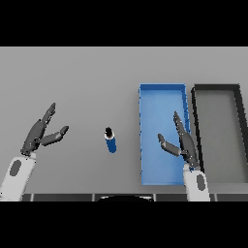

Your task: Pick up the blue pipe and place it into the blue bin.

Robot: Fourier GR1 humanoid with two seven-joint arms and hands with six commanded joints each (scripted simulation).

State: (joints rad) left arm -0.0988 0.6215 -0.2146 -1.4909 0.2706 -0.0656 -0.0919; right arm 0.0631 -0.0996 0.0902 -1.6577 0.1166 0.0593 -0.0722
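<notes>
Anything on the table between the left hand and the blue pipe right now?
No. In the head view, only bare grey table lies between the open left hand and the blue pipe. The blue bin is on the pipe's far side.

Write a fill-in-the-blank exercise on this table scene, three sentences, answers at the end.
1. The blue pipe lies on the grey table, to the ____ of the blue bin.
2. The right hand is over the ____ bin, fingers straight.
3. Right of the blue bin stands a ____ bin, while the left hand holds nothing.

Answers: left; blue; black
</notes>
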